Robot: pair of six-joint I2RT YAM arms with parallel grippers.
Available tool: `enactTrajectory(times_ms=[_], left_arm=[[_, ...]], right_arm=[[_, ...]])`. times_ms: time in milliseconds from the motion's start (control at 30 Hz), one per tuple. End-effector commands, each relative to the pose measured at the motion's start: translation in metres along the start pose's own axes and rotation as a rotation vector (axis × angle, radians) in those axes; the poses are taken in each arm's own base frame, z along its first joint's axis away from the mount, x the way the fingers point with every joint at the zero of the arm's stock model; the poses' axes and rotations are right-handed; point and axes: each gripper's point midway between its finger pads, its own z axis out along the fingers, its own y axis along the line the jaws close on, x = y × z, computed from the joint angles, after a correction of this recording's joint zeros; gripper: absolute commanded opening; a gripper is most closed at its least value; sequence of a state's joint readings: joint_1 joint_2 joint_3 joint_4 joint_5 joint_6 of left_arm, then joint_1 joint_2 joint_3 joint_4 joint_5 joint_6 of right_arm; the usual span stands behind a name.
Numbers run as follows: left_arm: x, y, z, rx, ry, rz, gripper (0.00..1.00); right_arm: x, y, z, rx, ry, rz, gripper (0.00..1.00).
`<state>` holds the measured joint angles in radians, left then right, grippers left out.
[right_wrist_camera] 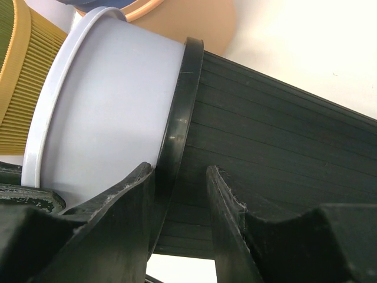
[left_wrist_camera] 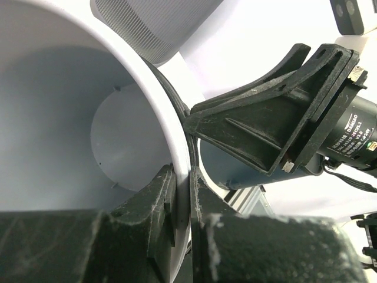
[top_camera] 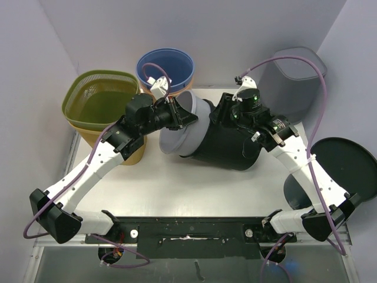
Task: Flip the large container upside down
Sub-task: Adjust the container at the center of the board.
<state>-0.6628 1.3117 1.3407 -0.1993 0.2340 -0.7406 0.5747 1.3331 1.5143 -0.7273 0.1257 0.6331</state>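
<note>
The large black ribbed container (top_camera: 227, 147) (right_wrist_camera: 283, 153) lies on its side in the middle of the table, mouth to the left. A pale grey container (top_camera: 175, 138) (right_wrist_camera: 106, 106) is nested in it and sticks out of the mouth. My left gripper (top_camera: 179, 113) (left_wrist_camera: 181, 174) is shut on the pale container's thin rim (left_wrist_camera: 177, 147), one finger inside and one outside. My right gripper (top_camera: 222, 111) (right_wrist_camera: 179, 171) straddles the black rim (right_wrist_camera: 182, 106) from above; its left finger touches the rim, while its right finger rests on the ribbed wall with a gap showing.
A green mesh basket (top_camera: 100, 100) nested in an orange one stands at the back left. A blue bucket (top_camera: 166, 66) is behind the grippers, a grey bin (top_camera: 293, 79) at the back right, and a dark round bin (top_camera: 344, 162) at the right edge.
</note>
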Motion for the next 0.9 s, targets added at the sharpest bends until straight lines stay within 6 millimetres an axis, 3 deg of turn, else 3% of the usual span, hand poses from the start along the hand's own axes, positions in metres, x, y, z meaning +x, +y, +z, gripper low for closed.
enactTrajectory(times_ms=[0, 200, 333, 467, 533, 633, 733, 867], left_arm=[[-0.162, -0.13, -0.119, 0.322, -0.59, 0.185, 0.0], [-0.163, -0.122, -0.12, 0.318, -0.61, 0.174, 0.0], [-0.156, -0.118, -0.111, 0.345, -0.573, 0.154, 0.0], [-0.14, -0.131, -0.1, 0.483, -0.492, 0.157, 0.0], [-0.137, -0.134, -0.099, 0.507, -0.477, 0.166, 0.0], [-0.137, -0.135, -0.1, 0.502, -0.475, 0.18, 0.0], [-0.137, -0.132, -0.098, 0.482, -0.472, 0.188, 0.0], [-0.135, -0.13, -0.092, 0.483, -0.458, 0.189, 0.0]], right_arm=[[0.056, -0.155, -0.032, 0.644, 0.26, -0.217, 0.35], [0.037, -0.14, -0.038, 0.613, 0.207, -0.225, 0.33], [0.01, -0.089, -0.039, 0.461, 0.106, -0.228, 0.39], [-0.019, -0.042, -0.036, 0.244, 0.009, -0.186, 0.5], [-0.026, -0.04, -0.031, 0.221, -0.004, -0.178, 0.53], [-0.016, -0.049, -0.02, 0.257, 0.05, -0.19, 0.52], [-0.008, -0.044, -0.018, 0.226, 0.065, -0.185, 0.52], [-0.027, -0.024, -0.031, 0.14, -0.015, -0.162, 0.53]])
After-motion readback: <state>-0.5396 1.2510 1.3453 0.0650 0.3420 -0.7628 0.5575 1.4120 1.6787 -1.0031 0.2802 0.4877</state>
